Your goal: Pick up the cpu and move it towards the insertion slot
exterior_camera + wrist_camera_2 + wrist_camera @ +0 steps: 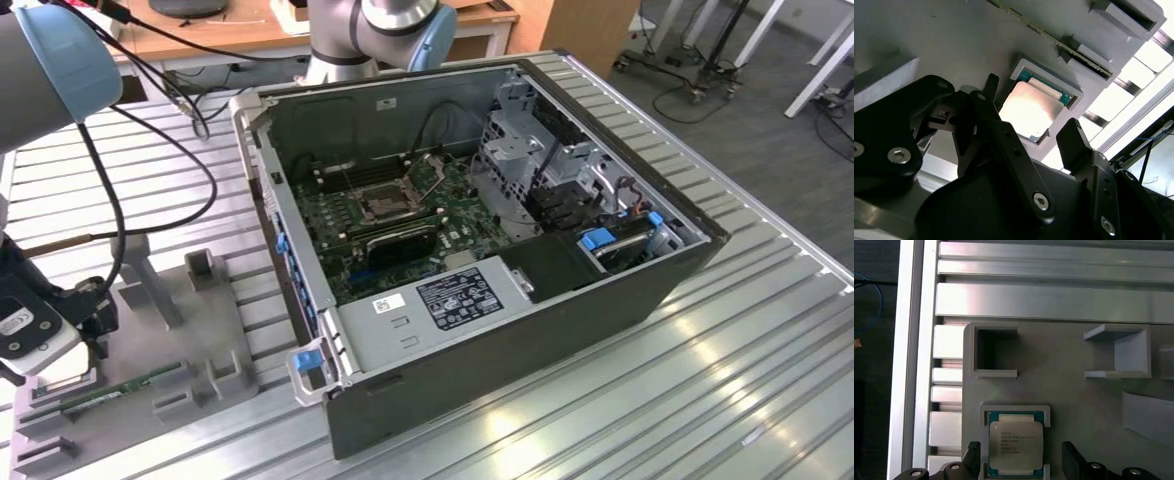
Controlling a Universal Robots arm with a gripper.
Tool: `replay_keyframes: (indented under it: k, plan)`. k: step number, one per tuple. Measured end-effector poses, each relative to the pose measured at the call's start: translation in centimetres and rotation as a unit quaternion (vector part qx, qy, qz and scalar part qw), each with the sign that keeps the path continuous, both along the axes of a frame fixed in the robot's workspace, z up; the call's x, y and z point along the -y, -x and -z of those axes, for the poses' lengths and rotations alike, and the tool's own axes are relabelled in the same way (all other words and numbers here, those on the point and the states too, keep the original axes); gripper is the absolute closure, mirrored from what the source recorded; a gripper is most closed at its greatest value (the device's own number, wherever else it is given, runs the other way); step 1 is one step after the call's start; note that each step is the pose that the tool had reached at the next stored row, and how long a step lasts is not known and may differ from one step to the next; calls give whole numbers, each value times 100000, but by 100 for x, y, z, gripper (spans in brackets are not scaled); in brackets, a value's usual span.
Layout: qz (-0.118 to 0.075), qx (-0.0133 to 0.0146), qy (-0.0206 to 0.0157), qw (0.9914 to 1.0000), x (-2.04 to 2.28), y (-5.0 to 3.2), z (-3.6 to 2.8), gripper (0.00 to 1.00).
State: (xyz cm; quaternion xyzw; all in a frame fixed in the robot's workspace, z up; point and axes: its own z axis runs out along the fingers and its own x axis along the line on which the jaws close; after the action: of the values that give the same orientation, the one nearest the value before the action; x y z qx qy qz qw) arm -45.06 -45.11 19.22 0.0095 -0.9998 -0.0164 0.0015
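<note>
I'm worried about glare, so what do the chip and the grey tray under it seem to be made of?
The chip: metal lid, judging by its silvery sheen and the bright glare off it, over a green board rim. The grey tray: probably plastic, matte and evenly grey, with sharp-edged pockets.

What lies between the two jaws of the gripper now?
The cpu, seated in the recess of its grey holder, sits between the open jaws, in both wrist views.

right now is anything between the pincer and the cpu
Nothing visible does. The open pincer hangs over the cpu, a finger to each side, and the chip lies bare in the grey holder.
</note>
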Motion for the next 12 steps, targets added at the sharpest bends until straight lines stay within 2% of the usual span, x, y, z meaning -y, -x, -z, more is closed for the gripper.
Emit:
replay_keyframes:
  k: [12]
  plan:
    - [2,-6,5,100000,0,11,43,26]
